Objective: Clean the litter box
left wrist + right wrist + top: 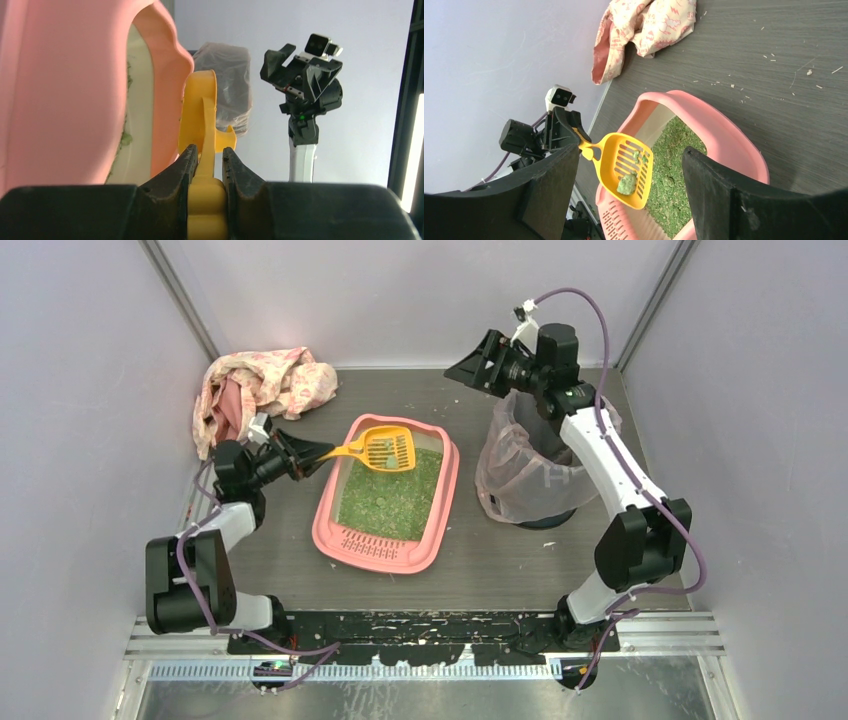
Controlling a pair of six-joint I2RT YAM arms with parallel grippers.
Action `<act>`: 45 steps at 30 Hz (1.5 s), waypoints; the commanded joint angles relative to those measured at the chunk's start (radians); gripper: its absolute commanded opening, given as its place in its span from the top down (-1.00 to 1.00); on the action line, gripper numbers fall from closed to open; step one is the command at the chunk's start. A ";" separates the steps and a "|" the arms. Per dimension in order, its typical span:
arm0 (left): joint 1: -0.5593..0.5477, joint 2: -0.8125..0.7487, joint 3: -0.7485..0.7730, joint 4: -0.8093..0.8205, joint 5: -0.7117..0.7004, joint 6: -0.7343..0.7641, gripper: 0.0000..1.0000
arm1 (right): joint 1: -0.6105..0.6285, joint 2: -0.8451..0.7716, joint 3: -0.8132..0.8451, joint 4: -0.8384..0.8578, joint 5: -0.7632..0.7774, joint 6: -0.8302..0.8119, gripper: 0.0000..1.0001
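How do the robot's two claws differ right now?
The left claw is shut on the handle of the yellow scoop; the right claw is open and empty. The left claw sits beside the litter box; the right claw is raised near the bin. Both are black with two fingers.

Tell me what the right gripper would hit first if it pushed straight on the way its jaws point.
The right gripper would probably meet the yellow scoop, framed between its open jaws above the litter box; depth is unclear.
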 commanded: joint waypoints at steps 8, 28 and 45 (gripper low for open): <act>-0.165 0.023 0.337 -0.302 -0.090 0.002 1.00 | -0.047 -0.115 0.049 0.068 -0.003 0.027 -0.60; -0.502 0.610 1.307 -0.516 -0.250 -0.046 1.00 | -0.111 -0.291 0.234 -0.151 0.062 -0.032 -0.60; -0.748 0.820 1.756 -0.914 -0.308 0.754 1.00 | -0.142 -0.344 0.149 -0.180 0.077 -0.102 -0.60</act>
